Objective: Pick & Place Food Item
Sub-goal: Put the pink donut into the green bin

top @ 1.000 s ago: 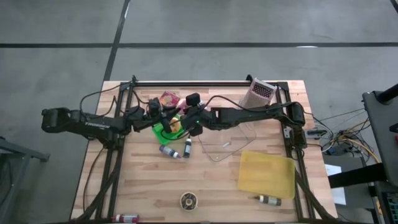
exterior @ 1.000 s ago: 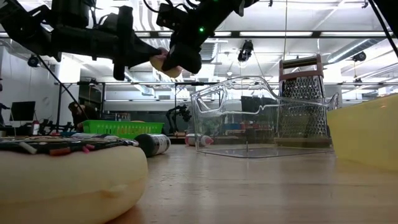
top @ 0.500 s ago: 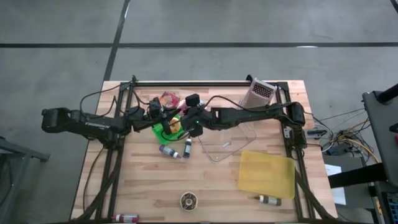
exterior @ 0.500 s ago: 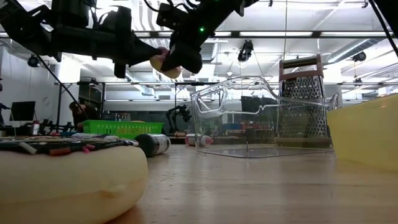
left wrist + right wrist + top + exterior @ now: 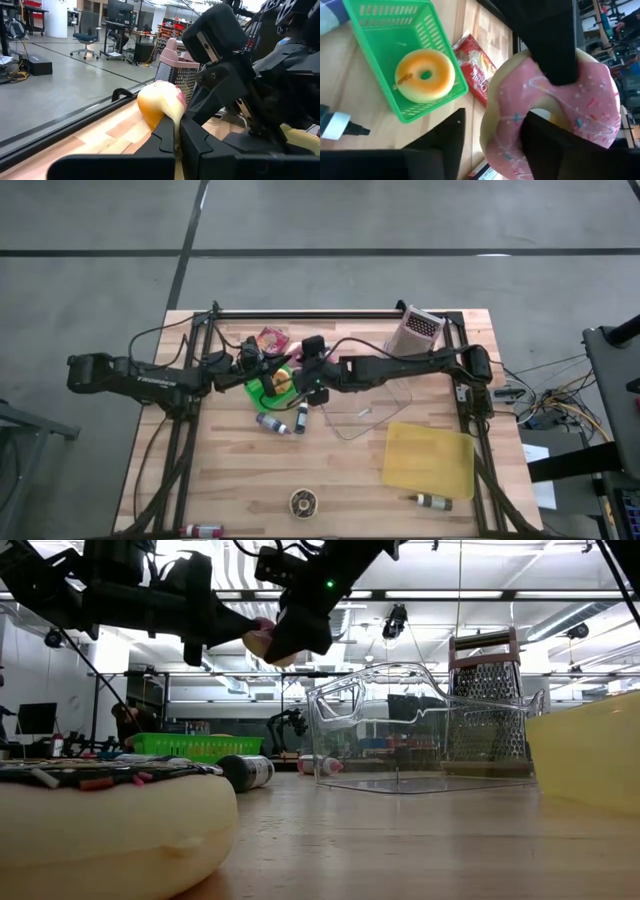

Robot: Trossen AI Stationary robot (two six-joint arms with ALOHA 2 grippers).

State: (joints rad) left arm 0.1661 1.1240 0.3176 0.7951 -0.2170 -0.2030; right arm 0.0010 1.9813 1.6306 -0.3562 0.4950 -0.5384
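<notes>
Pink-frosted donut (image 5: 555,120) pinched in left claw (image 5: 176,131); red packet's (image 5: 479,67) writing unreadable.

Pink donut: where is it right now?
In the air above the green basket, left of table center in the high view: the pink donut is pinched in the left tool, with the right tool open around it.

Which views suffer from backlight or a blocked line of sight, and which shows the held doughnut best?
Low view: bright ceiling strips behind the arms turn the left gripper and right gripper into silhouettes; the pink doughnut is a sliver. Left wrist view: the right arm's housing hides much. Right wrist view: evenly lit, best for the doughnut and the green basket.
</notes>
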